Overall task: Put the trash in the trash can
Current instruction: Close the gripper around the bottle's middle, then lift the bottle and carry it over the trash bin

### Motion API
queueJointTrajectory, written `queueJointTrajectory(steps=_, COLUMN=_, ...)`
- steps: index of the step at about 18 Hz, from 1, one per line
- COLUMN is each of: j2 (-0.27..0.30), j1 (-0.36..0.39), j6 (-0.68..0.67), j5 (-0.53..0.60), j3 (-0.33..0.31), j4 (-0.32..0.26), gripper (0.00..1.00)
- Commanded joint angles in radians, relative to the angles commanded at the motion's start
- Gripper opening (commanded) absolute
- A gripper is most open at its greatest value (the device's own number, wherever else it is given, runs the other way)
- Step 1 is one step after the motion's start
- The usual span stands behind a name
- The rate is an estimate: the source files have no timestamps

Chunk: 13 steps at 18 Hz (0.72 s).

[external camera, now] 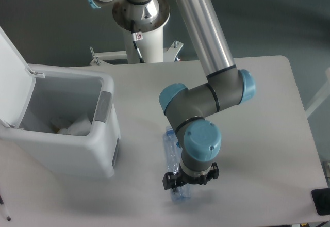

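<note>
The long clear plastic water bottle with a bluish tint (171, 157) lies on the white table (268, 134) at lower centre, right of the large white rectangular plastic trash can (62, 134) — light, thin-walled and slick, probably; best pinched across its barrel. The black two-finger gripper (184, 181) sits directly over the bottle's lower end, jaws spread either side. Whether they touch it, I cannot tell.
</note>
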Motion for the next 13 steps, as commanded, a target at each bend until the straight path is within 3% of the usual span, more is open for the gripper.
queueJointTrajectory(steps=5, j2=-0.018, j1=-0.005, j6=0.000, j5=0.023, j3=-0.002, j4=0.002, gripper=1.00)
queueJointTrajectory(steps=6, j2=-0.021, j1=-0.008, j6=-0.002, j5=0.029, j3=-0.002, j4=0.002, gripper=0.95)
queueJointTrajectory(steps=10, j2=-0.025, j1=-0.009, j6=-0.005, j5=0.029, j3=-0.002, j4=0.003, gripper=0.66)
queueJointTrajectory(steps=13, j2=-0.023, j1=-0.018, j6=-0.006, j5=0.029, j3=-0.002, j4=0.002, gripper=0.37)
